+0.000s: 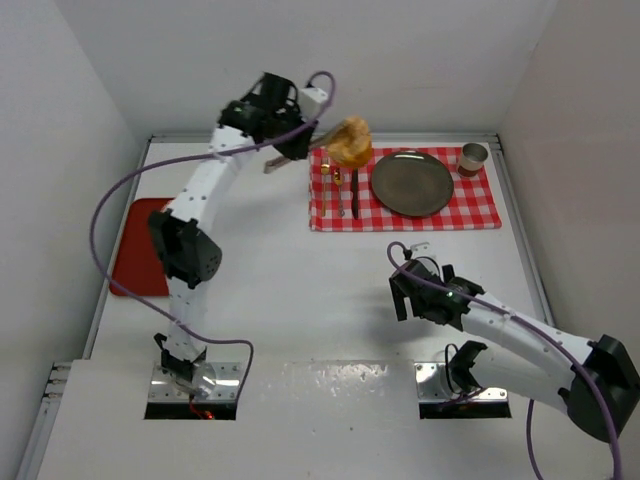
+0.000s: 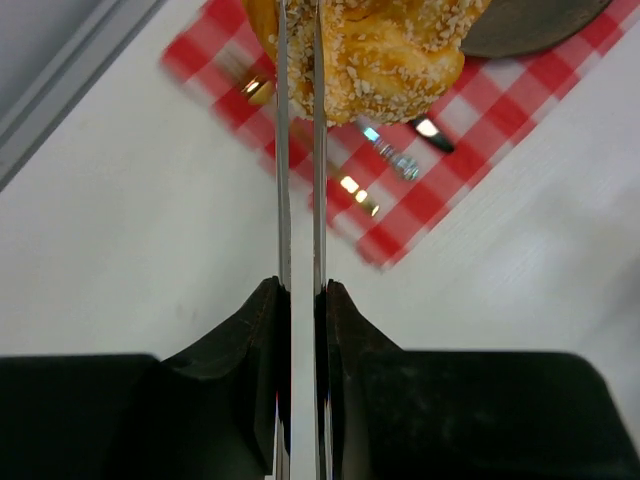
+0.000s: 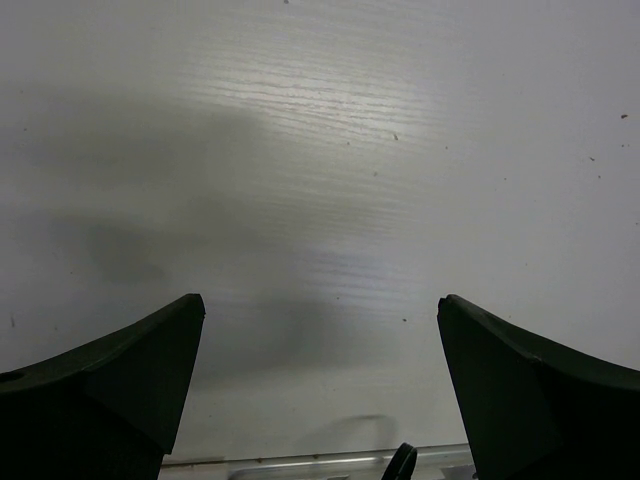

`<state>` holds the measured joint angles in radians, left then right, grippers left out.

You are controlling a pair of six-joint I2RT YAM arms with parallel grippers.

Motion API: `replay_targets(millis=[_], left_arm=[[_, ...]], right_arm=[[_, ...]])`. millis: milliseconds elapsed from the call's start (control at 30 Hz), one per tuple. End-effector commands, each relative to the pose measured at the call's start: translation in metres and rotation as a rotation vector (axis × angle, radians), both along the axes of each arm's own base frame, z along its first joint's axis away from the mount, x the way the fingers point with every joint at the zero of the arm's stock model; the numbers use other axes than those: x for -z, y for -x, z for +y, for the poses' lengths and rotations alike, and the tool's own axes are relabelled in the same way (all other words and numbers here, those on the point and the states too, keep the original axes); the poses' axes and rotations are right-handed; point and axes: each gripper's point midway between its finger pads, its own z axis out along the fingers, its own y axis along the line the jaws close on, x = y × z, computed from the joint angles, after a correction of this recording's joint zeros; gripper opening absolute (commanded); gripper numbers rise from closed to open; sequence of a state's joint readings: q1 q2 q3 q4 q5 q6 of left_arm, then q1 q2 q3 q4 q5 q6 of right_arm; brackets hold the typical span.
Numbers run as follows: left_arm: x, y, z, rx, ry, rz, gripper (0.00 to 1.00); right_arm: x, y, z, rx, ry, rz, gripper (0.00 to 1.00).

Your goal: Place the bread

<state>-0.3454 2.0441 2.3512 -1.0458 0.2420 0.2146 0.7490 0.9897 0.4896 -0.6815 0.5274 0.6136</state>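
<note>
The bread (image 1: 350, 142), a golden seeded roll, hangs above the far left corner of the red checked cloth (image 1: 480, 210). It is pinched between two thin metal tong blades (image 2: 282, 150). My left gripper (image 2: 300, 290) is shut on those tongs (image 1: 300, 155), and in its wrist view the bread (image 2: 390, 55) sits at their far tip, over the cutlery (image 2: 400, 160). The dark round plate (image 1: 412, 182) lies just right of the bread on the cloth. My right gripper (image 3: 320, 310) stands open over bare table (image 3: 330, 150), holding nothing, and it hovers near the front right (image 1: 405, 290).
A fork (image 1: 338, 190) and knife (image 1: 355, 195) lie on the cloth left of the plate. A small cup (image 1: 473, 157) stands at the cloth's far right corner. A red board (image 1: 140, 250) lies at the table's left edge. Walls enclose the table on three sides.
</note>
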Motion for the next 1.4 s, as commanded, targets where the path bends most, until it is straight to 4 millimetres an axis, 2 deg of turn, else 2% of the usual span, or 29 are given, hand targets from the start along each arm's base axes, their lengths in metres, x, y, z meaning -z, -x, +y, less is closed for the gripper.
replay_targets(millis=[0,33,100,133,233,267,367,400,467,533,567,600,633,700,733,767,833,867,967,1000,1033,1067,1200,1333,1367], left_arm=[[-0.047,-0.038,-0.066,0.005,0.170,-0.245,0.00],[-0.041,-0.035,-0.095,0.030,0.221,-0.231,0.00],[-0.043,-0.045,-0.128,0.049,0.295,-0.277,0.00],[-0.021,-0.046,-0.151,0.073,0.288,-0.261,0.00],[0.002,-0.052,-0.182,0.051,0.262,-0.287,0.00],[0.027,-0.058,-0.188,0.041,0.236,-0.264,0.00],[0.060,-0.060,-0.199,0.045,0.220,-0.222,0.00],[0.080,-0.060,-0.201,0.052,0.204,-0.190,0.00],[0.090,-0.052,-0.213,0.073,0.199,-0.177,0.00],[0.112,-0.050,-0.217,0.065,0.178,-0.146,0.00],[0.110,-0.051,-0.218,0.066,0.184,-0.153,0.00],[0.121,-0.047,-0.222,0.074,0.173,-0.136,0.02],[0.121,-0.046,-0.222,0.074,0.173,-0.136,0.08],[0.125,-0.047,-0.220,0.064,0.162,-0.133,0.26],[0.118,-0.047,-0.219,0.064,0.168,-0.142,0.36],[0.118,-0.047,-0.219,0.064,0.168,-0.142,0.42],[0.112,-0.046,-0.219,0.064,0.174,-0.149,0.46],[0.104,-0.046,-0.219,0.065,0.181,-0.159,0.52],[0.085,-0.044,-0.217,0.065,0.198,-0.182,0.57],[0.073,-0.044,-0.217,0.066,0.212,-0.201,0.58],[0.072,-0.044,-0.217,0.066,0.212,-0.201,0.58],[0.059,-0.042,-0.218,0.074,0.230,-0.218,0.59],[0.034,-0.046,-0.213,0.055,0.269,-0.245,0.59],[0.004,-0.050,-0.197,0.023,0.294,-0.282,0.59],[0.002,-0.052,-0.187,0.007,0.288,-0.278,0.57]], right_arm=[[-0.007,-0.008,0.000,-0.003,-0.011,-0.059,1.00],[-0.003,-0.004,-0.003,0.003,-0.003,-0.049,1.00],[0.000,-0.001,-0.004,0.010,0.001,-0.029,1.00],[0.003,0.004,-0.007,0.015,0.010,-0.007,1.00],[0.005,0.010,-0.015,0.036,0.046,0.024,1.00],[0.006,0.013,-0.018,0.045,0.055,0.033,1.00],[0.005,0.014,-0.020,0.047,0.060,0.026,1.00],[0.005,0.014,-0.021,0.048,0.058,0.023,1.00],[0.004,0.014,-0.023,0.046,0.059,0.007,1.00],[0.003,0.013,-0.024,0.048,0.059,-0.004,1.00],[0.003,0.013,-0.023,0.041,0.060,-0.003,1.00],[0.002,0.012,-0.024,0.044,0.060,-0.003,1.00],[0.002,0.012,-0.024,0.043,0.061,-0.005,1.00],[0.002,0.012,-0.023,0.037,0.066,0.003,1.00],[0.001,0.012,-0.023,0.036,0.069,0.009,1.00],[0.001,0.012,-0.022,0.037,0.068,0.012,1.00],[0.003,0.013,-0.022,0.036,0.068,0.021,1.00],[0.003,0.013,-0.021,0.035,0.064,0.021,1.00],[0.003,0.013,-0.019,0.029,0.053,0.023,1.00],[0.003,0.013,-0.019,0.033,0.048,0.019,1.00],[0.002,0.012,-0.018,0.032,0.042,0.016,1.00],[0.002,0.013,-0.018,0.030,0.041,0.019,1.00],[-0.001,0.013,-0.017,0.033,0.022,0.008,1.00],[-0.003,0.013,-0.015,0.044,0.003,0.000,1.00],[-0.005,0.012,-0.015,0.046,0.000,-0.009,1.00]])
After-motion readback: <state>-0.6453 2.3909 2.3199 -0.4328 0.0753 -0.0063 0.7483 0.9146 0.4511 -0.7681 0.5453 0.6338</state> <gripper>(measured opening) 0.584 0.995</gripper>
